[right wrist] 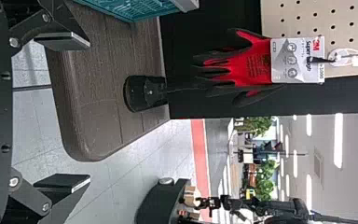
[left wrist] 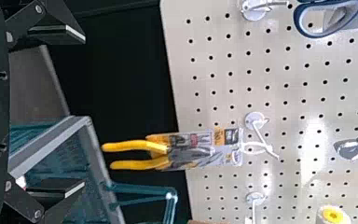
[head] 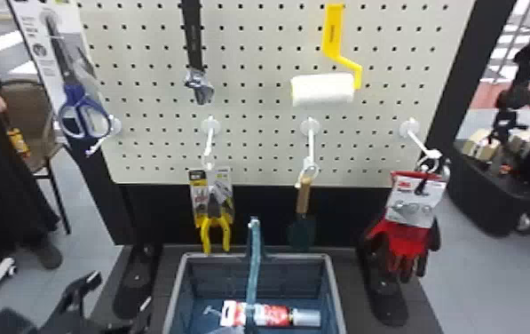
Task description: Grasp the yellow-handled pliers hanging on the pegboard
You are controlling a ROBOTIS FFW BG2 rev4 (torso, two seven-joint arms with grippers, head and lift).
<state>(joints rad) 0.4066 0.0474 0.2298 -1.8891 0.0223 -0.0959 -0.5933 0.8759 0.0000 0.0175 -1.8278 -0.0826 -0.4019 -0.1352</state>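
Observation:
The yellow-handled pliers (head: 214,213) hang in their card pack from a white hook low on the pegboard (head: 255,133), handles pointing down. In the left wrist view the pliers (left wrist: 168,151) lie ahead of my left gripper (left wrist: 74,112), which is open and well short of them, with nothing between its fingers. One of its fingers (head: 82,286) shows at the lower left of the head view, below and left of the pliers. My right gripper (right wrist: 81,112) is open and empty, off to the right near the table's corner.
A grey basket (head: 179,284) with a teal handle (head: 254,262) stands just below the pliers and holds a labelled tube (head: 270,315). Scissors (head: 79,102), a wrench (head: 197,66), a paint roller (head: 323,89), a wooden-handled tool (head: 302,213) and red gloves (head: 403,231) hang nearby.

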